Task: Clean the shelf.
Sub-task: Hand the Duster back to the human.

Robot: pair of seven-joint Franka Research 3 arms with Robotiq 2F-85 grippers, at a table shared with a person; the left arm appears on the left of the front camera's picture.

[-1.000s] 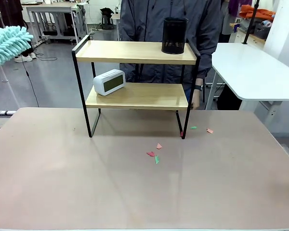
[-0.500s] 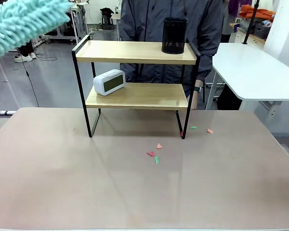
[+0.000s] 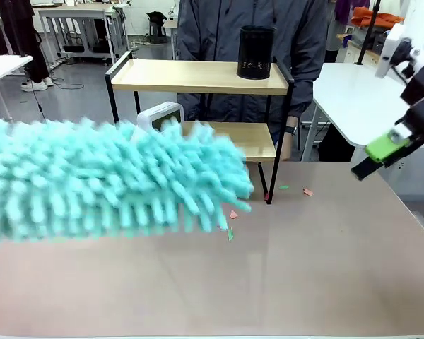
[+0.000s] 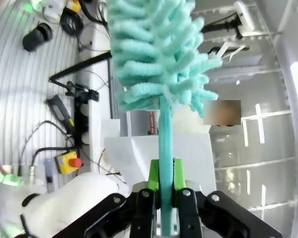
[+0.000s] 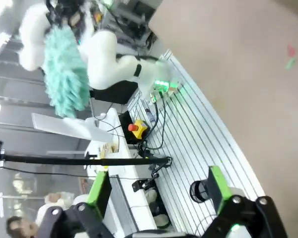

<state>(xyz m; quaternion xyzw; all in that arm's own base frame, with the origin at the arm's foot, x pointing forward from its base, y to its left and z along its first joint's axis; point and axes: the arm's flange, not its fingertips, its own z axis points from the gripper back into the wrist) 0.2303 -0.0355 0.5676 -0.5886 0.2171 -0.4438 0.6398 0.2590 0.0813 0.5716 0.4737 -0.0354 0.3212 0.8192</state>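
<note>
The left tool (image 4: 166, 171) is clamped on the handle of a fluffy teal duster (image 3: 113, 180), whose head hangs over the counter's (image 3: 325, 268) left side. The right tool (image 5: 158, 186) stands wide open, empty. The shelf (image 3: 198, 76) stands mid-width at the counter's far edge.

Duster (image 3: 113, 176) motion-blurred, cut by left edge, hides lower part of clock (image 3: 156, 111), shelf (image 3: 198, 76) lower-left.

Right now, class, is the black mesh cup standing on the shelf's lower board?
No, the black mesh cup stands upright on the top board of the shelf, near its right end.
</note>
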